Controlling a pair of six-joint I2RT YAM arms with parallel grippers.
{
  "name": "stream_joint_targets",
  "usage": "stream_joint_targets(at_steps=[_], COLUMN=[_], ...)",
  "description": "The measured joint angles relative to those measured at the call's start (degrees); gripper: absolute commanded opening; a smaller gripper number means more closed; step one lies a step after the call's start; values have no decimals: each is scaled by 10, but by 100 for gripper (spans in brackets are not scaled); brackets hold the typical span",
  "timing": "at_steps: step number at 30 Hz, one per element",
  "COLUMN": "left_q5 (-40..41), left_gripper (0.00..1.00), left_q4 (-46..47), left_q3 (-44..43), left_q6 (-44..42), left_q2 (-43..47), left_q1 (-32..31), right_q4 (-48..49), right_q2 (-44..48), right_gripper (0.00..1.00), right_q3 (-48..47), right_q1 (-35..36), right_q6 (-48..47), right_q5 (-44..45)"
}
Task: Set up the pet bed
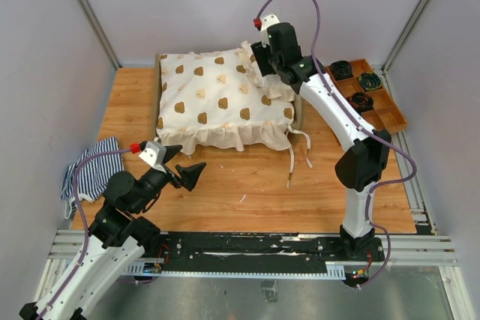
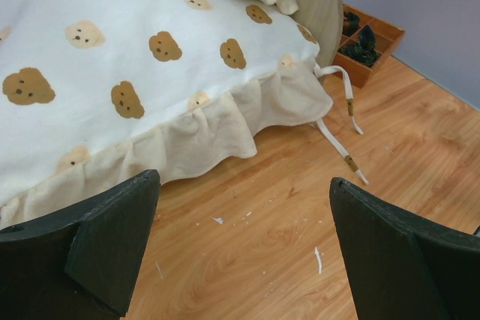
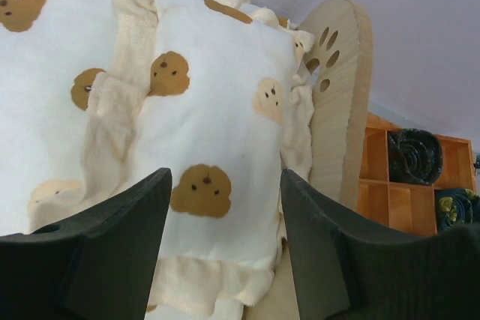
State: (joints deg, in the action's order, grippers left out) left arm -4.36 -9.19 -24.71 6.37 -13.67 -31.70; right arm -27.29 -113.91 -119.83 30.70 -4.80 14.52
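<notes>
Right gripper [image 3: 225,185], jaws apart and empty, is hovering above the soft cream bear-print pillow [image 3: 217,110] on the plywood pet bed [image 3: 341,88]; pinching its frill seems safest.

pet bed [image 2: 315,1] | far middle of table [image 1: 247,185] | cream bear-print quilt [image 1: 217,103] spread over | pillow [image 3: 217,133] against paw-cutout headboard [image 3: 341,88]

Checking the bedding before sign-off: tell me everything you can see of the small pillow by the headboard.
The pillow is small and soft, white cloth printed with brown and cream bear faces, edged in a cream ruffle. It lies on the matching quilt, up against the plywood headboard with the paw cutout. The right gripper hangs over it, jaws open on either side; contact cannot be told.
</notes>
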Motion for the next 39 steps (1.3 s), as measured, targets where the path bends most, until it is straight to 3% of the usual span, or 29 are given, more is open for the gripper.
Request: stream_joint_targets(at_steps=[13, 20, 29, 33, 39], left_q5=[9, 44, 157, 161, 153], left_gripper=[99, 99, 99, 99, 99], left_q4=[-1, -3, -29, -39, -41], left_q3=[0, 0, -34, -68, -89], left_q6=[0, 16, 108, 119, 146], left_q2=[-4, -24, -67, -57, -28], left_q1=[0, 0, 0, 0, 0], right_q4=[-4, -29, -12, 24, 33], right_q2=[44, 84, 366, 506, 687], right_gripper=[61, 65, 66, 66, 66], right_q3=[95, 156, 426, 574, 714], right_q1=[43, 91, 119, 120, 120], right_q6=[34, 36, 93, 138, 197], right_q5=[-51, -19, -43, -66, -54])
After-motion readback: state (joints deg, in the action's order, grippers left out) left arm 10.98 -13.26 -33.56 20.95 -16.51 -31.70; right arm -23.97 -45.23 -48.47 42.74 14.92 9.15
